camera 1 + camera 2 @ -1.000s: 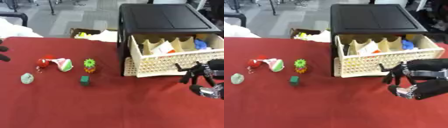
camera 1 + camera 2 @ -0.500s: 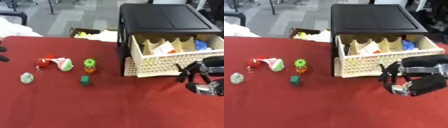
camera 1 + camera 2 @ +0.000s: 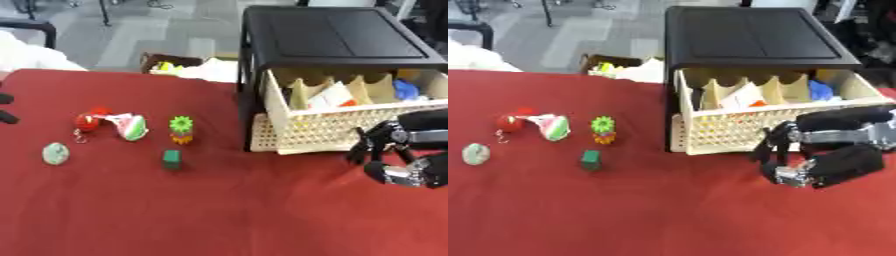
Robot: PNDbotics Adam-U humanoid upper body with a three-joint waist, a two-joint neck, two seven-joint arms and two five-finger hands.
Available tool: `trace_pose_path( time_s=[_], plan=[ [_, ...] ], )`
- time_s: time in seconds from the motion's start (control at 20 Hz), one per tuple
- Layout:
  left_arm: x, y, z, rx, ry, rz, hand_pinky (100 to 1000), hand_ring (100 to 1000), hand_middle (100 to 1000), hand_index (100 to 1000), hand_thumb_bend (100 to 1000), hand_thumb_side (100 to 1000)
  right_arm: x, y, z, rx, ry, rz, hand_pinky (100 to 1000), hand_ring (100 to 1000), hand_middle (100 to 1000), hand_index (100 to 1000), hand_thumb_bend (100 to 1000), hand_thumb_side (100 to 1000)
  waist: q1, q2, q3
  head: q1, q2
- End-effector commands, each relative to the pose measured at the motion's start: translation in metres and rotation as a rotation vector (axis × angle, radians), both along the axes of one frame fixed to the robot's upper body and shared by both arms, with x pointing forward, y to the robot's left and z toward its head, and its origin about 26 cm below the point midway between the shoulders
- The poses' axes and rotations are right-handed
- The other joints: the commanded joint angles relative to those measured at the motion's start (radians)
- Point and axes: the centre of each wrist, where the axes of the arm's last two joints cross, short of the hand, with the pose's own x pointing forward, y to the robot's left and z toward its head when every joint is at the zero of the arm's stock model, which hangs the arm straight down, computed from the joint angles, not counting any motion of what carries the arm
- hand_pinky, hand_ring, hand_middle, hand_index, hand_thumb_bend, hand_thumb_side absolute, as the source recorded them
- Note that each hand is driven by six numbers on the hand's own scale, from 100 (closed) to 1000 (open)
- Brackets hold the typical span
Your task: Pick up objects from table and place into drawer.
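In the left eye view the toys, a green block (image 3: 172, 159) among them, lie well left on the red worktop (image 3: 219, 210); in the right eye view the right robot hand (image 3: 791, 159), fingers curled and empty before the open drawer (image 3: 772, 120), should probably cross and open first.

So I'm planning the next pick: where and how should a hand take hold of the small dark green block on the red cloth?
Take the small dark green block by its two opposite flat sides, coming from above. It stands alone on the red cloth, apart from the green and orange flower toy behind it, so fingers probably have room either side.
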Motion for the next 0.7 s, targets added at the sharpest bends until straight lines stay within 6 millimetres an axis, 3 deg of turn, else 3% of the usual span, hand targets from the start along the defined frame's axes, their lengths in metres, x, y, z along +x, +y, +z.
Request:
trace_pose_path(
  time_s=[0.05,0.7],
  plan=[
    [-0.002,-0.001,0.009,0.010,-0.033,-0.011,452,573,570,832,100,970,0.004,-0.004,0.008,0.008,-0.008,-0.023,376,698,744,895,100,1000,-0.001,-0.012,0.002,-0.003,-0.011],
    [-0.002,-0.002,0.010,0.008,-0.035,-0.021,452,573,567,832,100,970,0.025,-0.006,0.012,0.042,-0.011,-0.041,364,694,739,891,100,1000,-0.001,-0.010,0.008,-0.018,-0.012]
  ],
)
